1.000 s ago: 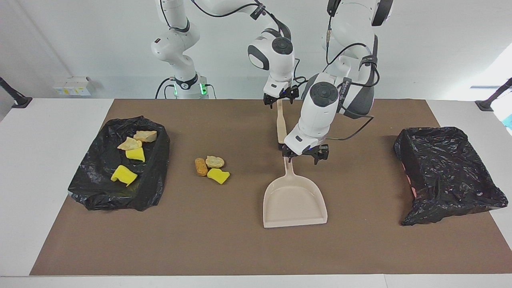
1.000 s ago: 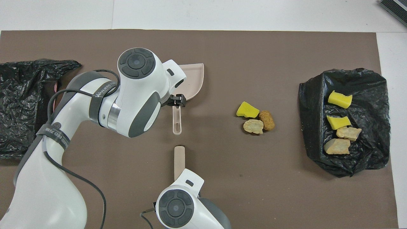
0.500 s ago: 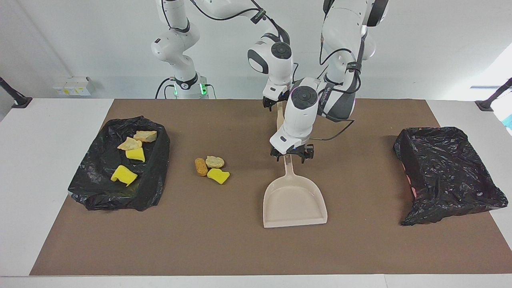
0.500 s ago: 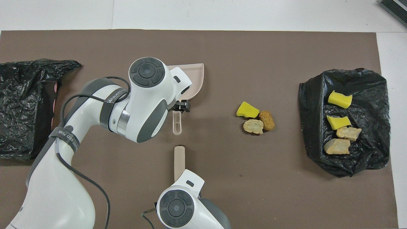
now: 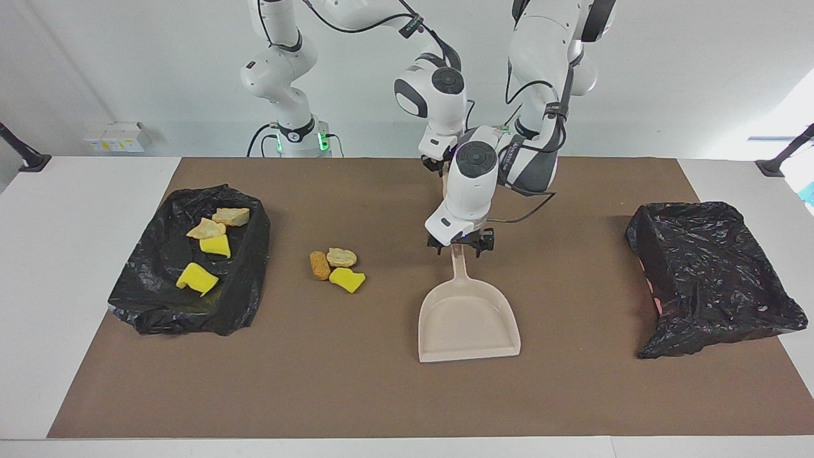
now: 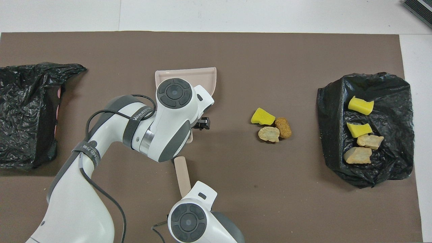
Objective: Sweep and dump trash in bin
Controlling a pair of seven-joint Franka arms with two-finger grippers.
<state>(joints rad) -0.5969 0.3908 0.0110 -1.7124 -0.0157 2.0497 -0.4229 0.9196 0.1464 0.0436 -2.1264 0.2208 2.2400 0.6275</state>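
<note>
The left fingers (image 5: 460,245) stand wide open, low over the top of the dustpan (image 5: 468,321) handle, one on either side of it, gripping nothing. The right fingers (image 5: 433,166) are closed on the brush (image 6: 182,174), nearer the robots than the dustpan; its beige handle slants out toward the dustpan handle's end, and the two handles lie close together. The dustpan lies flat on the brown mat (image 5: 381,394), its open mouth turned away from the robots, with bare mat between that lip and the mat's edge. Three scraps of trash (image 5: 335,267) lie loose beside the dustpan toward the right arm's end of the desk (image 5: 57,267), a clear strip of mat between. Farther that way, four scraps lie in the black-lined bin (image 5: 241,299). Well apart from the dustpan toward the left arm's end sits a second black bag (image 5: 706,273), overhanging the mat's edge.
</note>
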